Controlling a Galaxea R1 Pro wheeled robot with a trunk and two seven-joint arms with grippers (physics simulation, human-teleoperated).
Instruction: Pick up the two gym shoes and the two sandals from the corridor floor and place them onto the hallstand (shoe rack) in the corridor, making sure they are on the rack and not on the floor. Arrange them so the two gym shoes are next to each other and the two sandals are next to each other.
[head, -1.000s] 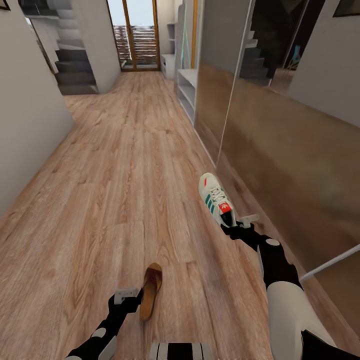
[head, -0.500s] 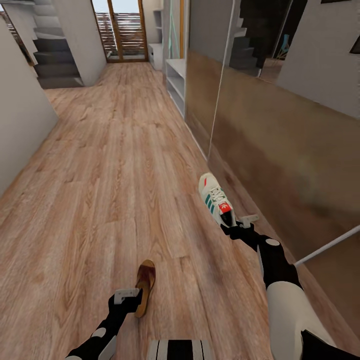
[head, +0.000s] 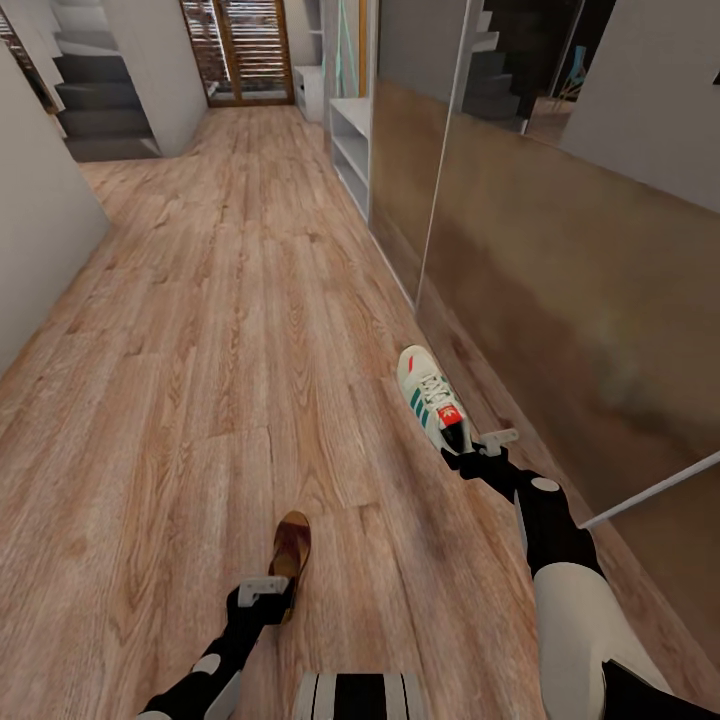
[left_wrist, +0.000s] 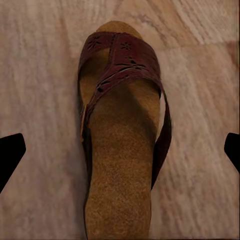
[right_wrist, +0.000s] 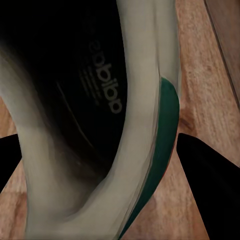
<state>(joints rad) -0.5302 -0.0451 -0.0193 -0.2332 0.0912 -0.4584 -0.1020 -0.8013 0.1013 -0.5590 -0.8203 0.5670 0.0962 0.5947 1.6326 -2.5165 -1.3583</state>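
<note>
My right gripper (head: 470, 452) is shut on the heel of a white gym shoe (head: 430, 395) with green stripes and a red tongue patch, holding it above the wood floor (head: 200, 350). Up close, the shoe's heel wall (right_wrist: 145, 150) sits between the fingers. A brown sandal (head: 292, 545) lies flat on the floor, toe pointing away. My left gripper (head: 265, 597) hangs open over its heel end, and the sandal (left_wrist: 120, 125) lies between the wide-spread fingertips (left_wrist: 10, 155) without touching them. The grey hallstand (head: 350, 150) stands far ahead on the right. The other gym shoe and sandal are out of view.
A mirrored sliding wardrobe (head: 560, 280) runs along the right, close to my right arm. A grey wall (head: 40, 230) bounds the left. Stairs (head: 100, 90) and a glazed door (head: 245, 50) lie at the corridor's far end, with a wide floor strip between.
The whole view has shifted, so the camera moved. The gym shoe kept its place in my right gripper. My left gripper now covers the sandal's heel end.
</note>
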